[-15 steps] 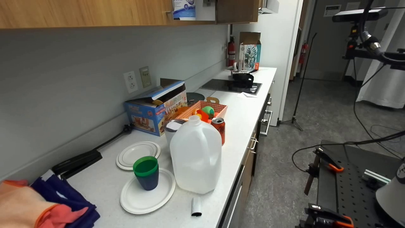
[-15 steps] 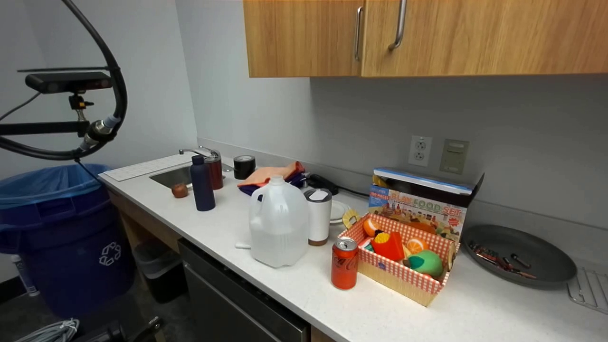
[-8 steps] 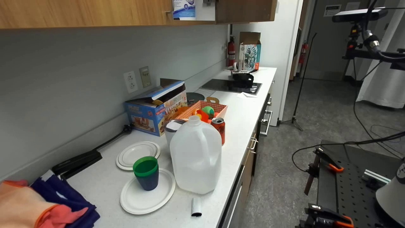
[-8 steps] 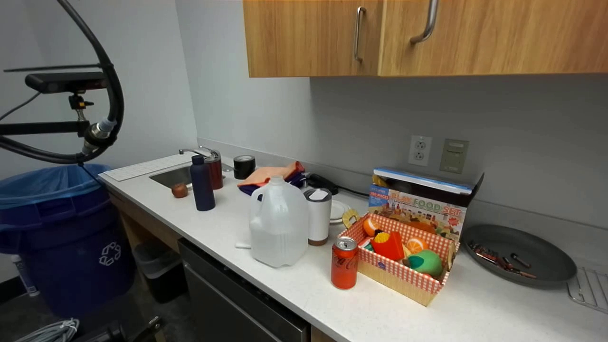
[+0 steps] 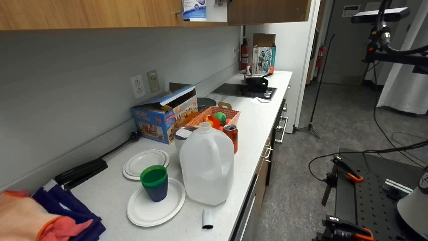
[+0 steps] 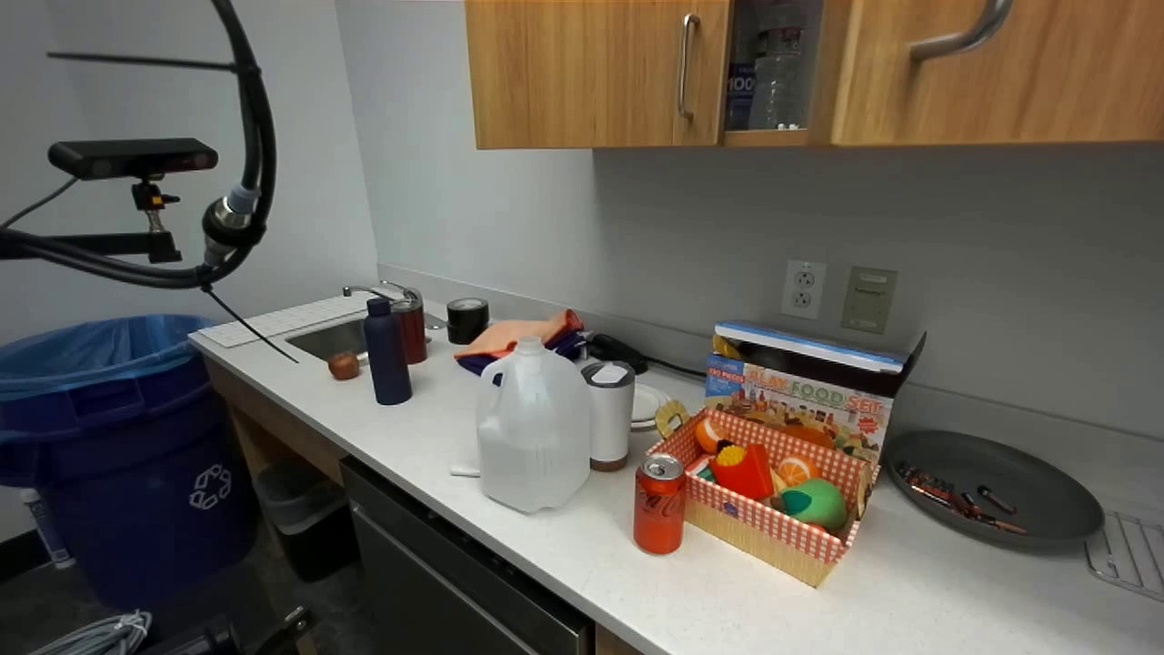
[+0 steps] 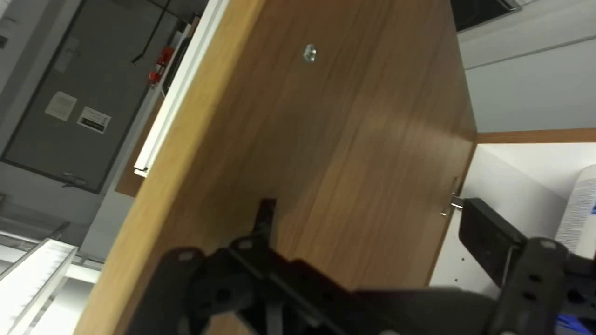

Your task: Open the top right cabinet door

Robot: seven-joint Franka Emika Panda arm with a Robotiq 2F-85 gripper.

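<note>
- Pale grey wall (image 6: 673, 218) and white countertop (image 5: 115, 197) lie below the wood-grain wall cabinet (image 6: 766, 138).
- Top right cabinet door (image 6: 1046, 91): swung well out from the frame, the opening beside it exposed; its inner face (image 7: 363, 153) fills much of the wrist view.
- Gripper (image 7: 370, 211): fingers (image 7: 489, 232) spread wide, nothing seen held; both show before the inner face. Contact with the panel cannot be told.
- Handling (judged): stiff flat board, moderate weight borne at the hinge (image 7: 457, 201), so the swing should feel light. Smooth face, probably slippery; not fragile, though twisting could strain the mount.
- Hold (judged): bar handle (image 6: 959, 44) suits a pull; at this angle, pushing from inside near the free edge (image 7: 170, 177) should give best leverage.
- Count, cabinet: two handles in an exterior view, this door's and that of the adjoining door (image 6: 582, 73); one hinge distinct.
- Count, counter: one jug (image 5: 207, 164), one soda can (image 6: 660, 505), one checked basket (image 6: 727, 523), one dark pan (image 6: 1046, 509), one white tumbler (image 6: 610, 418), one navy bottle (image 6: 386, 355). Nested cups (image 5: 156, 189): at least two, exact number hidden.
</note>
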